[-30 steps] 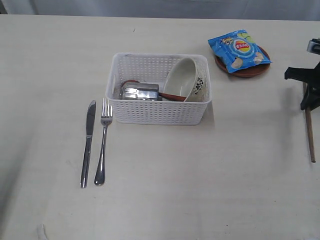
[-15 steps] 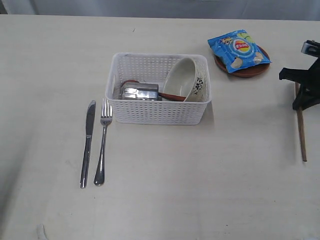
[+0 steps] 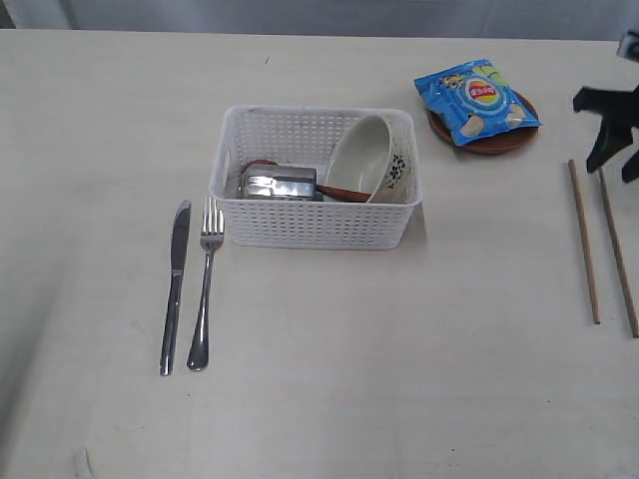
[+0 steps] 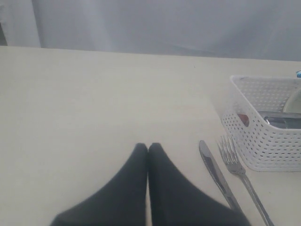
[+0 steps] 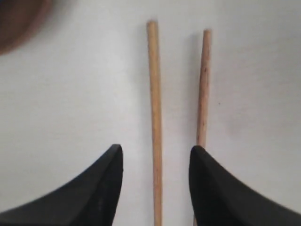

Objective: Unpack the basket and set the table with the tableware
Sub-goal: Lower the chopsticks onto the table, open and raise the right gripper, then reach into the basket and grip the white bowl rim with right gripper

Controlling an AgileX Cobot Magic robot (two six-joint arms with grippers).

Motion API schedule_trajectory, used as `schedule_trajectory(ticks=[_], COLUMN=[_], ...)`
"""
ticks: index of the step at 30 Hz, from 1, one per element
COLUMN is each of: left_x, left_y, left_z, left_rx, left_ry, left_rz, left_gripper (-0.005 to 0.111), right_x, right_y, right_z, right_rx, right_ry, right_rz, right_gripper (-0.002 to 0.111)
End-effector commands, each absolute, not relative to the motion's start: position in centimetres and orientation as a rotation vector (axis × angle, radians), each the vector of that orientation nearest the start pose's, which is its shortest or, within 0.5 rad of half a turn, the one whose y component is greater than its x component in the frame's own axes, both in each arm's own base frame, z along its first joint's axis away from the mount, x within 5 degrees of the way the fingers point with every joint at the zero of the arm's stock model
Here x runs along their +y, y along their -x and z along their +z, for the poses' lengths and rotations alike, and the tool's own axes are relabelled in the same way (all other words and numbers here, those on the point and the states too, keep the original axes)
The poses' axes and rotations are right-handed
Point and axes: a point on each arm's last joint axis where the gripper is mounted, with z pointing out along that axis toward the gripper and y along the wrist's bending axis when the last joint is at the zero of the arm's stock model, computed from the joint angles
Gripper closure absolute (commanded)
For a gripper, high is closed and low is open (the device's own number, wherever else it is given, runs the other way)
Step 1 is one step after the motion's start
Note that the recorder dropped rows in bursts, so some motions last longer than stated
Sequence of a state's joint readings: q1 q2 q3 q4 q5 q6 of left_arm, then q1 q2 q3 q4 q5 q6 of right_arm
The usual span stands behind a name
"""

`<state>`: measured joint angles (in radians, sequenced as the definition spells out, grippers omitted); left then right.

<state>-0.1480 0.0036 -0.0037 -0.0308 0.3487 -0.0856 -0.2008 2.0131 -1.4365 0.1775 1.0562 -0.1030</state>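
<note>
Far right of table (image 3: 399, 379): right gripper (image 5: 156, 149) part open, holding nothing, over two chopsticks (image 3: 584, 239) lying apart, nearly parallel.
Left gripper (image 4: 148, 147) closed tip to tip over bare surface beside knife (image 3: 176, 284) and fork (image 3: 205, 289); basket (image 3: 315, 225) mid-table, open room in front.

Right gripper (image 5: 156, 149) part open, left gripper (image 4: 147, 147) closed
</note>
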Motion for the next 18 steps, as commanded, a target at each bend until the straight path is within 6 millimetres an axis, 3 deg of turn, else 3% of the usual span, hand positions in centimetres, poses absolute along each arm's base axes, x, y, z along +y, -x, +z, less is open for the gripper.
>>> schedule_trajectory(ticks=[1, 4, 7, 18], left_x=[-0.9, -0.9, -0.9, -0.9], left_y=[-5.3, -5.3, -5.3, -5.3], left_z=[18.2, 18.2, 18.2, 18.2], left_rx=[1.834, 1.834, 1.834, 1.834], left_ry=[-0.046, -0.046, -0.046, -0.046], left_rz=[-0.195, -0.195, -0.195, -0.195], left_gripper=[0.107, 0.107, 0.107, 0.107], right_x=[-5.9, -3.9, -0.8, 13.4], right_y=[-39.0, -39.2, -39.1, -36.8], right_z=[24.5, 28.9, 31.6, 32.1], right_rx=[2.889, 2.733, 2.628, 2.593], right_ry=[-0.254, -0.154, 0.034, 0.589], right_rz=[0.325, 0.492, 0.595, 0.598], right_gripper=[0.065, 0.065, 0.065, 0.065])
